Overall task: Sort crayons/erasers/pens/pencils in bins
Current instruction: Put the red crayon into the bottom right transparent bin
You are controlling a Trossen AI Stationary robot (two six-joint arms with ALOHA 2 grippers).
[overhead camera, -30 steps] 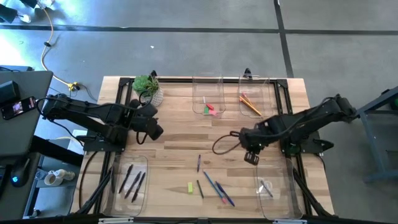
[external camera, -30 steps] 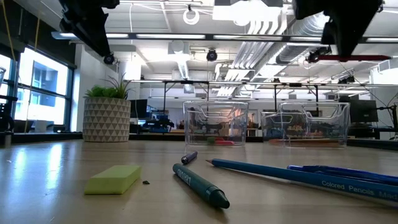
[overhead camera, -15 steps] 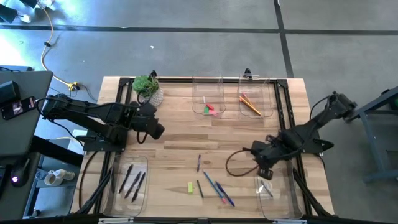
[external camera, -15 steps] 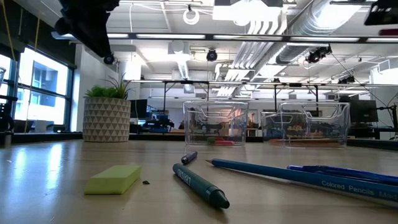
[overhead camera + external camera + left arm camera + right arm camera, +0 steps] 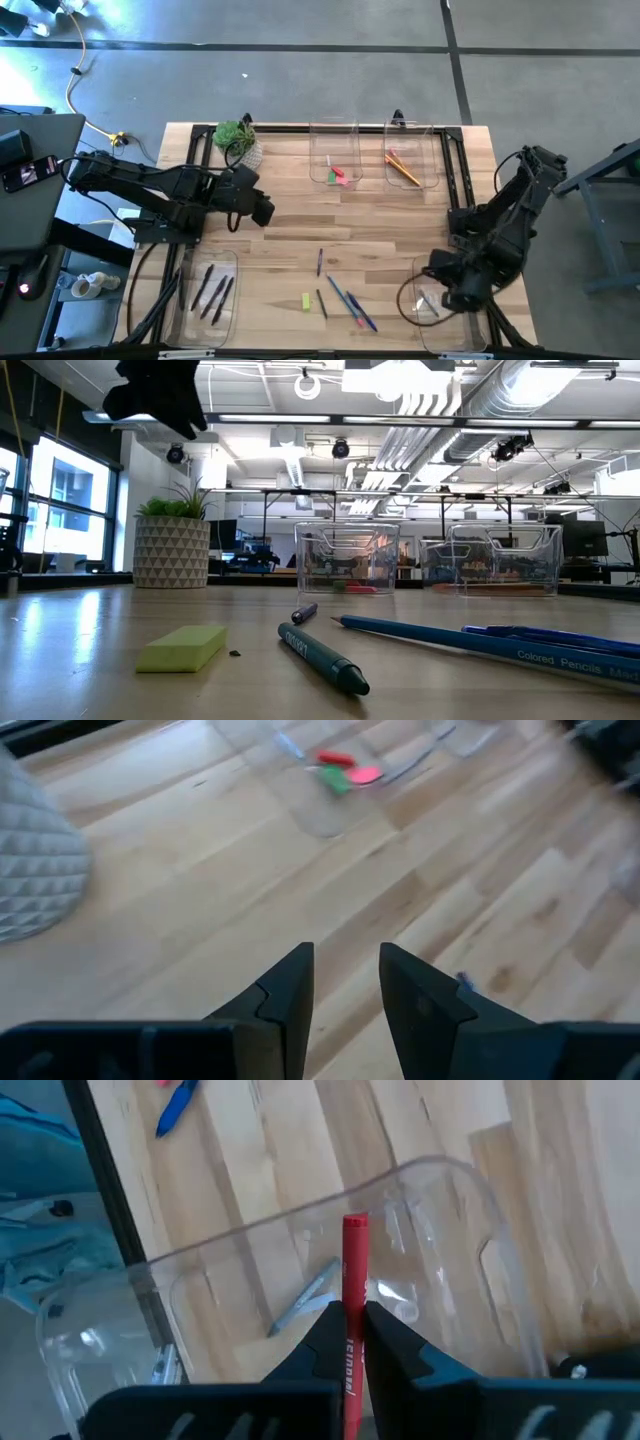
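Note:
My right gripper hangs over the near-right clear bin, shut on a red stick. A grey pen lies in that bin. My left gripper is open and empty above the table's left middle; it also shows in the low view. A yellow-green eraser, a dark green crayon, a dark pen, a blue pencil and a blue pen lie flat on the table. Erasers lie in one far bin, pencils in the other. My right gripper pinches the red stick between its two fingers. The stick runs along the fingers and juts forward past their tips. Its free end is clear of the table, over the near-right bin's open top.
A potted plant stands at the far left. The near-left bin holds dark sticks. A black frame rail runs along the table's right side. Bare wood lies between the two arms.
My right gripper has swung from the table's middle toward the near right corner and now stands over the near-right bin, still shut on the red stick. My left gripper has shifted a little toward the table's right.

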